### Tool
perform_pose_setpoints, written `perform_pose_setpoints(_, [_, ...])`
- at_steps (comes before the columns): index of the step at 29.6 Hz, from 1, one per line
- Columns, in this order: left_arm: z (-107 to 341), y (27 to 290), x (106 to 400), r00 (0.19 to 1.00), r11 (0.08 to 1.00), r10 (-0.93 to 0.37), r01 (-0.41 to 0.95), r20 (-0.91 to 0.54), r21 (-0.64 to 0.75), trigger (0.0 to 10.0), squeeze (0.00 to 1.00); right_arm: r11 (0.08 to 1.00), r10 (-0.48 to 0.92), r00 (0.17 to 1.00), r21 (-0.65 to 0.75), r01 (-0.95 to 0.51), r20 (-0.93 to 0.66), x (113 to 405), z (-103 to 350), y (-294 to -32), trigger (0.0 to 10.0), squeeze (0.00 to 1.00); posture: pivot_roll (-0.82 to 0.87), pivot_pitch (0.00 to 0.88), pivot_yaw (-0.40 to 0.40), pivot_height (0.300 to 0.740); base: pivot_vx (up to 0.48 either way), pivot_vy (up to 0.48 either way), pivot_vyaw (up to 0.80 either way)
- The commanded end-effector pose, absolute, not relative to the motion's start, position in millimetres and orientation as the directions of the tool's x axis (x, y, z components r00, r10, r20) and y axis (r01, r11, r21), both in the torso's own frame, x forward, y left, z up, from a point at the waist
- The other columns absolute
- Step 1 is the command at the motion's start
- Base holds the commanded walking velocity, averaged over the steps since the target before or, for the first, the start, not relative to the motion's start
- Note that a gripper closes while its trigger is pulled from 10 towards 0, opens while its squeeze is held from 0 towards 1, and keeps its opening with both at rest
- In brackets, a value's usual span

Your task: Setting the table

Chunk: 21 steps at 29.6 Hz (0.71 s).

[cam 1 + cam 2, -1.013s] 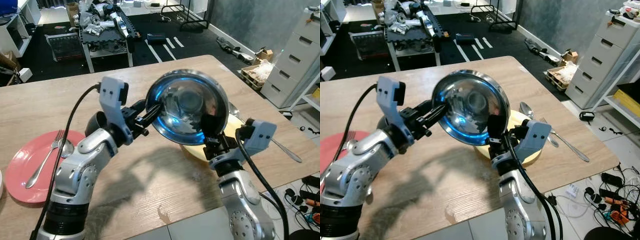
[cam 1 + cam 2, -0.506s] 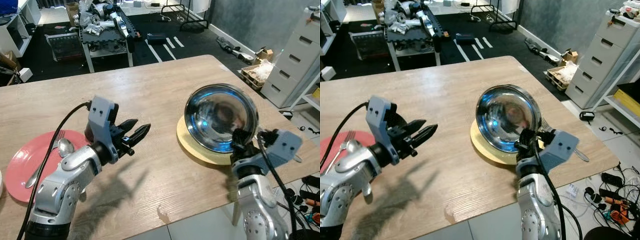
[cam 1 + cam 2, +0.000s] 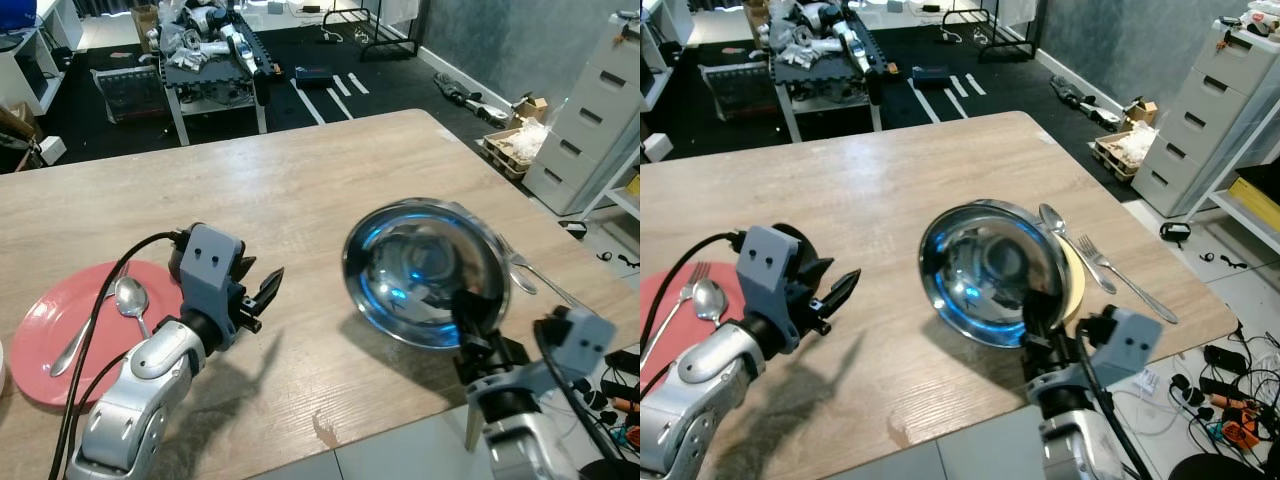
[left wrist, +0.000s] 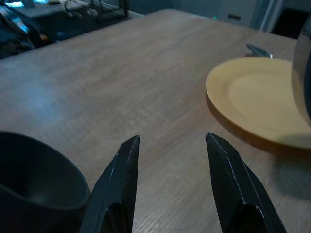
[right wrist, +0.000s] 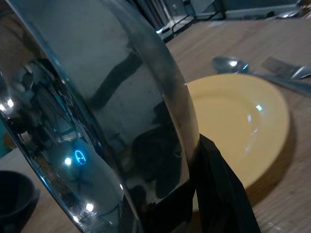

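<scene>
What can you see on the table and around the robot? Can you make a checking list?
Surface: wooden table, bare in the middle.
Job's things: shiny metal bowl held tilted above the yellow plate; spoon and fork beside that plate; pink plate with a second spoon and fork on it.
Clutter: dark cup next to the left gripper.
Grippers: left gripper open, holding nothing; right gripper shut on the bowl's rim.
Cables: black cable along the left arm; loose wires on the floor.
Surroundings: grey drawer unit, cluttered trolley.
</scene>
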<state>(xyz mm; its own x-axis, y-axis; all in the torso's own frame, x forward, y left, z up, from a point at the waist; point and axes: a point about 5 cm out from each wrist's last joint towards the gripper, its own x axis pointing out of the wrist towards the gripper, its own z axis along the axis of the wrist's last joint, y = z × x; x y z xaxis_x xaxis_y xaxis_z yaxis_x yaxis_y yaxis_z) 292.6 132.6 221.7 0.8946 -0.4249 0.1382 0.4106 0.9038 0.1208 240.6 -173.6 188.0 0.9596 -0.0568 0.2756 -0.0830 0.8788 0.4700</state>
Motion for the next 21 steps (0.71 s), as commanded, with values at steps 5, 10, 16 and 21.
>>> perform_pose_setpoints(5, [220.5, 122.6, 299.0, 0.902, 0.916, -0.397, 0.379, 0.171, 0.130, 10.0, 0.00, 0.877, -0.146, 0.946, 0.481, -0.012, 0.290, 250.7, 192.6, -183.2, 10.0, 0.00, 0.01, 0.100, 0.113, 0.740, 0.000, 0.000, 0.00])
perform_pose_setpoints(10, [222.4, 122.0, 303.5, 0.906, 0.922, -0.383, 0.364, 0.182, 0.128, 10.0, 0.00, 0.880, -0.143, 0.947, 0.475, -0.011, 0.287, 253.2, 192.8, -183.8, 10.0, 0.00, 0.01, 0.096, 0.110, 0.740, 0.000, 0.000, 0.00])
perform_pose_setpoints(16, [221.7, 120.1, 303.5, 0.905, 0.923, -0.382, 0.363, 0.188, 0.127, 10.0, 0.00, 0.874, -0.142, 0.952, 0.485, -0.007, 0.270, 253.5, 190.4, -184.0, 10.0, 0.00, 0.01, 0.088, 0.109, 0.740, 0.000, 0.000, -0.49])
perform_pose_setpoints(21, [221.2, 116.4, 304.4, 0.898, 0.918, -0.394, 0.374, 0.196, 0.131, 10.0, 0.00, 0.872, -0.150, 0.954, 0.489, 0.003, 0.261, 255.1, 188.3, -184.8, 10.0, 0.00, 0.01, 0.083, 0.112, 0.740, 0.000, 0.000, -0.80])
